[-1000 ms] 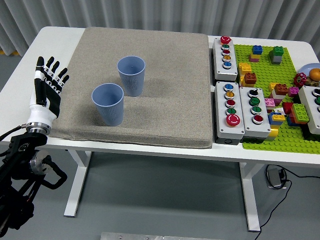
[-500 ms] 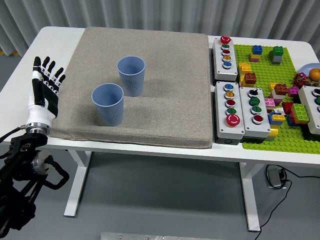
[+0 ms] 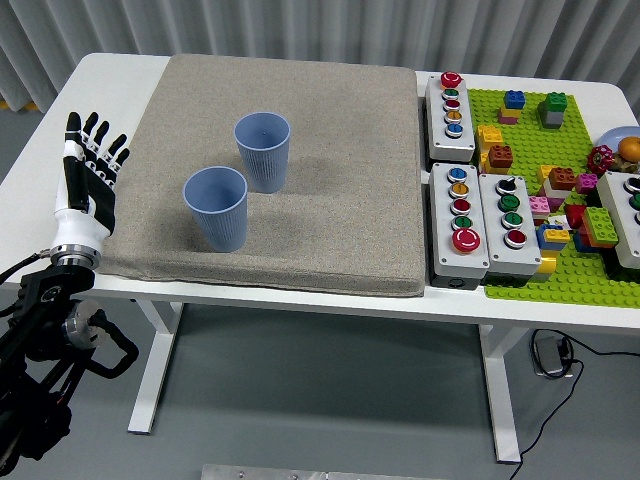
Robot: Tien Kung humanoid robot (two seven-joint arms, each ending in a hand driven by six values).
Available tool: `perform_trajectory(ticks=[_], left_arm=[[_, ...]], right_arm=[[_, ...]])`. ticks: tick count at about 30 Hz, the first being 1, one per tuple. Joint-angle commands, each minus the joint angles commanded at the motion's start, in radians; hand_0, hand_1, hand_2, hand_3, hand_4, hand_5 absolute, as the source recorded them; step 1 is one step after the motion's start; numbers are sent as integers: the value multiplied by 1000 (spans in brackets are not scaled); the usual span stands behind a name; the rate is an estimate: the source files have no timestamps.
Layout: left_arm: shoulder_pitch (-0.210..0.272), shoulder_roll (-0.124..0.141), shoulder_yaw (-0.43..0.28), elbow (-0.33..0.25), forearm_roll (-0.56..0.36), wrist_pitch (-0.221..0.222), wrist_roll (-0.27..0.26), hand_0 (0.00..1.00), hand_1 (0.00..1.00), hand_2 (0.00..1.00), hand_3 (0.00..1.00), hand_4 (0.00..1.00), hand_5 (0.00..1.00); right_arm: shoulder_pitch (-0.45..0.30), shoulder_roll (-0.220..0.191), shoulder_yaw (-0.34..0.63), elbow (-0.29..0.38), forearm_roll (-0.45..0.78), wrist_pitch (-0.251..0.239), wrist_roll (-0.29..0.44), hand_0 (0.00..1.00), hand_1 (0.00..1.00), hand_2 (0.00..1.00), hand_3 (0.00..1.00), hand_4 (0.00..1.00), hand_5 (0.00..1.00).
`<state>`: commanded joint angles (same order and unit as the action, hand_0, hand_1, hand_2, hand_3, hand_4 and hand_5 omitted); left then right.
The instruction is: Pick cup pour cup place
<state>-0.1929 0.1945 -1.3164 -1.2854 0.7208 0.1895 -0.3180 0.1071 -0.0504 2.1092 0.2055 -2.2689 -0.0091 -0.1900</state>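
Currently your left hand [image 3: 88, 178] hovers with fingers spread at the mat's [image 3: 330, 160] left edge, both blue cups [image 3: 240, 180] upright, untouched.

Two blue ribbed cups, one nearer [image 3: 216, 207] and one farther [image 3: 263, 150], are being carried by one grey mat [image 3: 330, 170]. Four button boxes are being counted: one far [image 3: 450, 117], two near [image 3: 459, 220] [image 3: 510, 222], one at the right edge [image 3: 628, 215]. One green baseplate [image 3: 575, 270] is being shown.
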Motion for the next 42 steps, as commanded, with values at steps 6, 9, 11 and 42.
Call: perform_trajectory(ticks=[6,9,11,42], left_arm=[[0,1,-2,-2,3,0,3,893,879,992,972,789,998],[-1,1,-2,-3,4,1,4,893,879,992,972,789,998],[-2,0,-1,-3,7,0,6,892,878,989,972,789,998],[8,3,1,-9,41,5,15,890,876,988,970,786,998]], right_arm=[[2,0,1,0,0,-1,0,689,658,602,596,2,262],[3,0,0,0,0,-2,-1,689,658,602,596,2,262],[3,0,-1,0,0,-2,-1,689,658,601,596,2,262],[-5,4,2,4,0,4,-7,690,658,602,596,2,263]])
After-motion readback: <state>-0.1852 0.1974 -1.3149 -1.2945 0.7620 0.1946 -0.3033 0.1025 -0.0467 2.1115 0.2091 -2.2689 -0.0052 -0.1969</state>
